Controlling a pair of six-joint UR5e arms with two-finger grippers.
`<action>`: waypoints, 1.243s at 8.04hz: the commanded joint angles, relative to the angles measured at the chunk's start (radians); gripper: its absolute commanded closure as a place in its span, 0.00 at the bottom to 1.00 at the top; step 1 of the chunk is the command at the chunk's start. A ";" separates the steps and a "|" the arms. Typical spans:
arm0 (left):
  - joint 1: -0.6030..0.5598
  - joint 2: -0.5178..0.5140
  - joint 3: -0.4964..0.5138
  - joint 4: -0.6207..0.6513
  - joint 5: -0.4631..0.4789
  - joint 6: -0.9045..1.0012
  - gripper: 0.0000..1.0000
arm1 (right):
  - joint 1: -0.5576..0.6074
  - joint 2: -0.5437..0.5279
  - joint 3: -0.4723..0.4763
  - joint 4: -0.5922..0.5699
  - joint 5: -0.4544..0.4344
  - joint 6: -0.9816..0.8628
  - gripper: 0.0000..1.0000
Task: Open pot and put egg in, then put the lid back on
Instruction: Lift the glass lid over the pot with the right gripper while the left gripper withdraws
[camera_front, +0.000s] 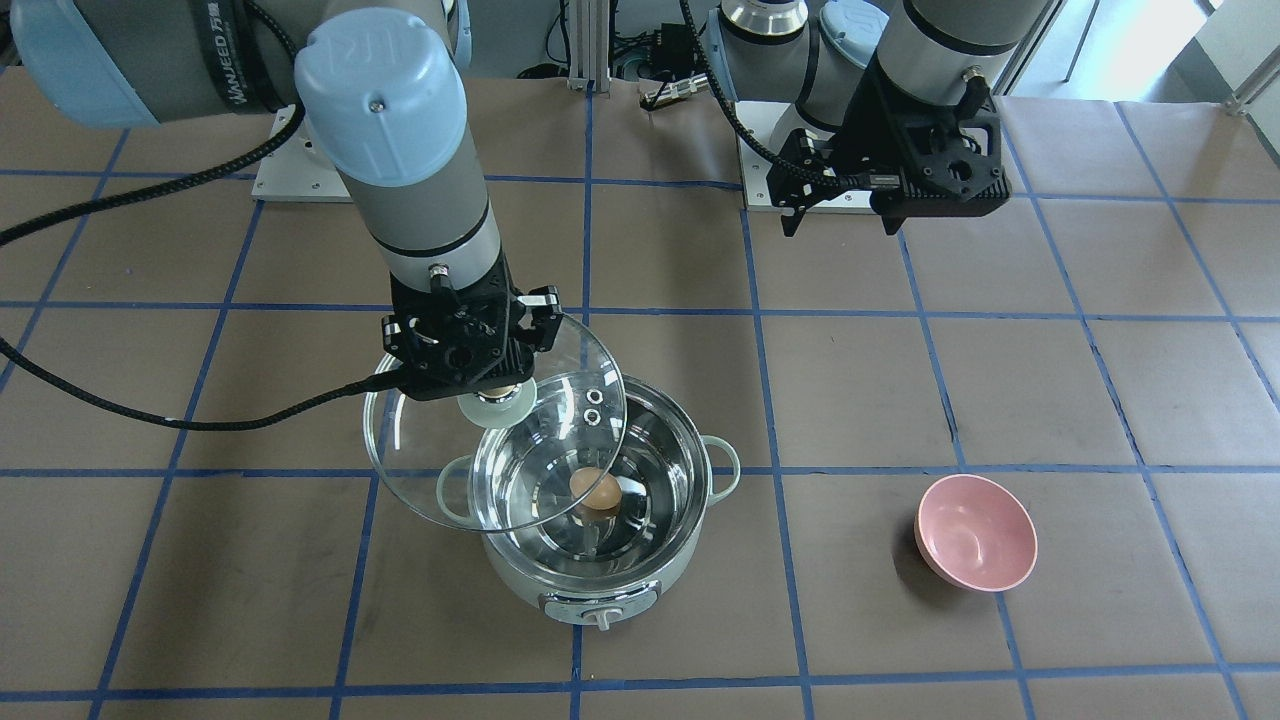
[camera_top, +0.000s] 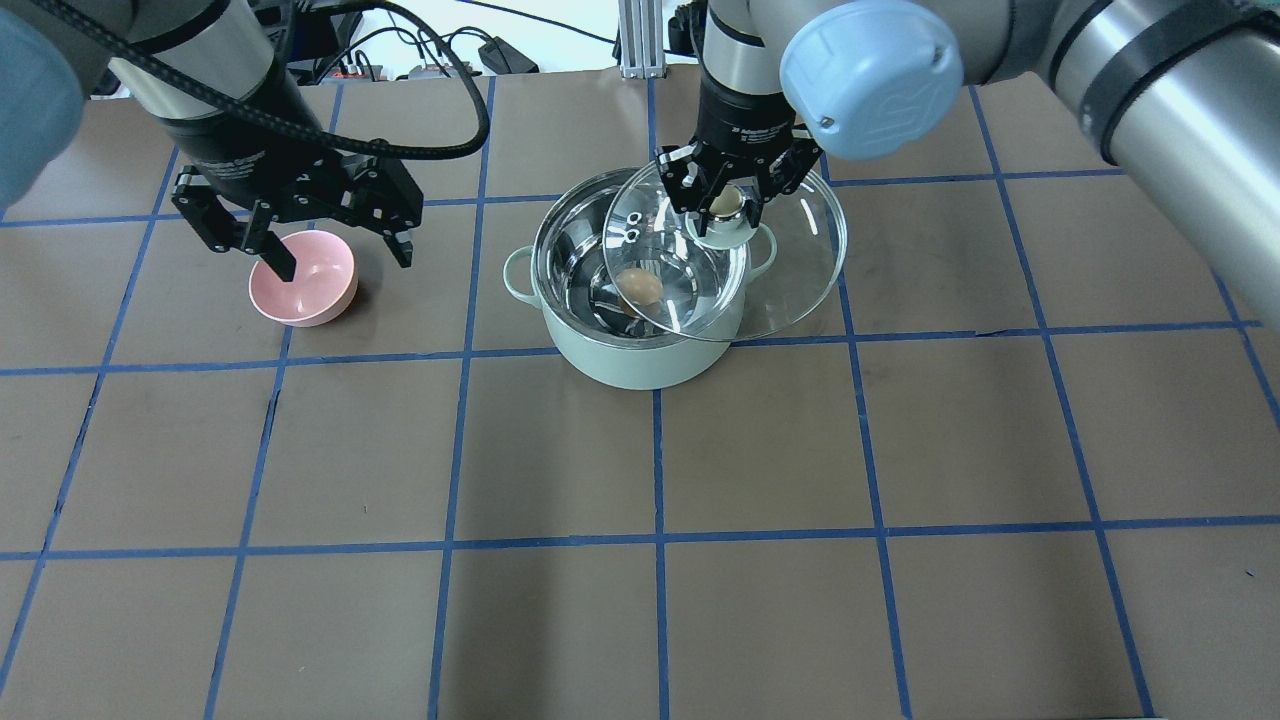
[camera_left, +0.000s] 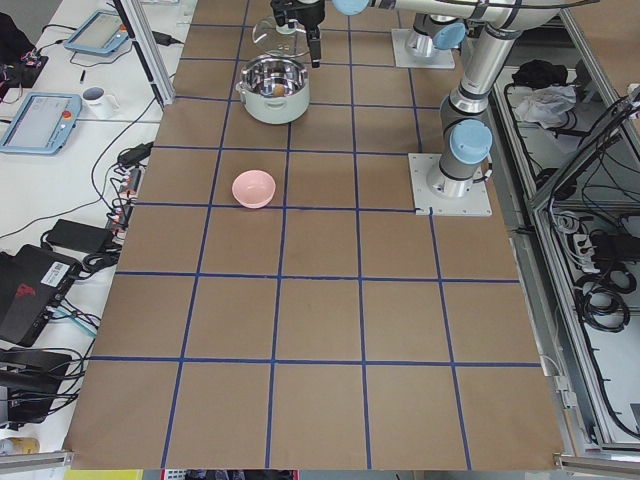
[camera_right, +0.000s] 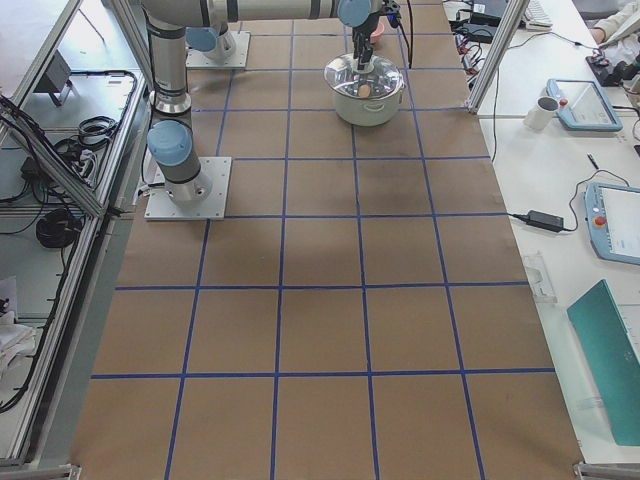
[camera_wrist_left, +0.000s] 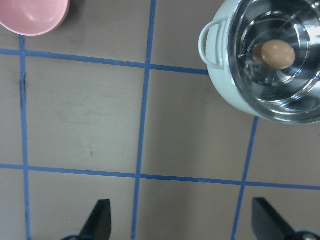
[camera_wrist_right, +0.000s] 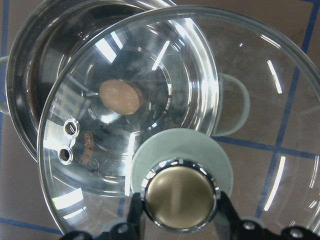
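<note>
The mint-green pot (camera_top: 640, 365) stands on the table with the tan egg (camera_top: 639, 286) on its steel bottom; the egg also shows in the front view (camera_front: 594, 490) and the left wrist view (camera_wrist_left: 278, 54). My right gripper (camera_top: 724, 205) is shut on the beige knob (camera_wrist_right: 179, 196) of the glass lid (camera_top: 790, 270). It holds the lid tilted above the pot, shifted towards the robot's right, so it covers only part of the opening (camera_front: 420, 460). My left gripper (camera_top: 340, 258) is open and empty above the table.
A small pink bowl (camera_top: 305, 285) sits on the table to the pot's left. Brown paper with blue tape lines covers the table (camera_top: 640, 600).
</note>
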 joint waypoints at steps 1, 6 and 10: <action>0.039 0.004 0.007 -0.030 0.036 0.146 0.00 | 0.056 0.088 -0.067 -0.020 0.021 0.069 0.58; 0.042 0.001 0.008 -0.021 0.032 0.229 0.00 | 0.058 0.143 -0.081 -0.077 0.056 0.074 0.55; 0.041 0.065 0.007 -0.112 0.096 0.231 0.00 | 0.058 0.179 -0.093 -0.091 0.058 0.069 0.51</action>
